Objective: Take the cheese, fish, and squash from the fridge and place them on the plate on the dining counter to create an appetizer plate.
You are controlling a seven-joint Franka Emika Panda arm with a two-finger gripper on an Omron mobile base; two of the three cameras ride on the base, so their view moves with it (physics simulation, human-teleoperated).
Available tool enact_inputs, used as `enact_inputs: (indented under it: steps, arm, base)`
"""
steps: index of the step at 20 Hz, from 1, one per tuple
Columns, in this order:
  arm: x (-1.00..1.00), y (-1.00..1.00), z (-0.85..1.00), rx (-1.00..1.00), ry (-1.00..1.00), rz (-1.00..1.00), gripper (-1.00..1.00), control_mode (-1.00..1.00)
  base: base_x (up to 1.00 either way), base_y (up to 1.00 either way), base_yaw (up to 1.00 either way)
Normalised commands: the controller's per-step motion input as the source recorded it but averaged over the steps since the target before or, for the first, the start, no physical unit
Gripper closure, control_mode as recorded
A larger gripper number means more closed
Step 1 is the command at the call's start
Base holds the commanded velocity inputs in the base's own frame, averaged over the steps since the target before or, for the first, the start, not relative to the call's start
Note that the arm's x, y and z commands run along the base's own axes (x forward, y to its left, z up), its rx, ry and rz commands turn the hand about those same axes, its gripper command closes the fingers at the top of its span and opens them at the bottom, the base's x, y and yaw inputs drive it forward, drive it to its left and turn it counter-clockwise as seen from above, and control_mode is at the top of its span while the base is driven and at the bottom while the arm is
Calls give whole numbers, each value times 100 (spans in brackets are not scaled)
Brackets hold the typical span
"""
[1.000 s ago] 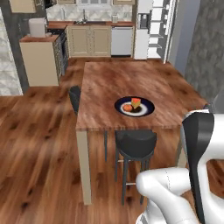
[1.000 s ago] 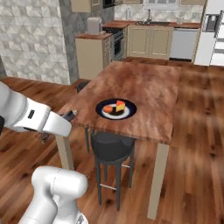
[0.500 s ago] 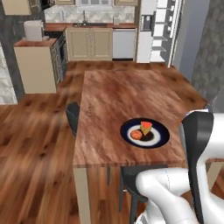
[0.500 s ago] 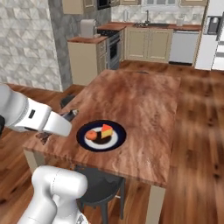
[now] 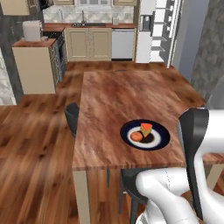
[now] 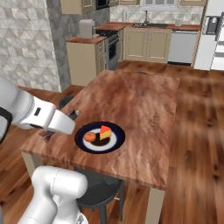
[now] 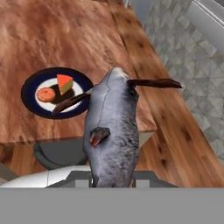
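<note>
In the hand view a grey fish (image 7: 111,131) with thin dark fins stands up large, my gripper (image 7: 112,176) shut on its lower end; the fingertips are hidden behind it. Beyond the fish lies the navy-rimmed plate (image 7: 27,94) with the cheese wedge (image 7: 64,82) and the round squash (image 7: 46,94) on it. On the dining counter (image 5: 118,96) the plate (image 5: 162,133) sits near the front edge, bearing the cheese (image 5: 146,129) and squash (image 5: 136,136). From the right, the plate (image 6: 118,138), cheese (image 6: 105,131) and squash (image 6: 89,137) lie just beyond my forearm. The fridge (image 5: 157,26) stands open at the back.
Dark stools (image 5: 72,116) (image 6: 98,192) are tucked at the counter's side and front edge. Beige kitchen cabinets (image 5: 89,43) line the back wall, and a cabinet block (image 6: 85,59) stands at the left. A grey stone wall (image 7: 183,48) stands off to one side of the counter.
The base has driven up to the dining counter, so the whole scene has shifted and the plate looks nearer and larger. The grip on the fish is unchanged.
</note>
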Motion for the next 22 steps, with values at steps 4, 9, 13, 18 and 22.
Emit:
enact_inputs:
  steps: [4,9,13,18,22]
  arm:
    - [1,0,-46,0,9,0,100,-100]
    - [9,-1,-32,9,18,1,100,-100]
    - [36,-8,-10,17,24,2,100,-100]
    - [50,-19,-9,18,19,0,100,-100]
    - [61,-7,-34,6,5,0,100,-100]
  base:
    - [0,0,0]
    - [0,0,0]
    - [0,0,0]
    - [0,0,0]
    - [0,0,0]
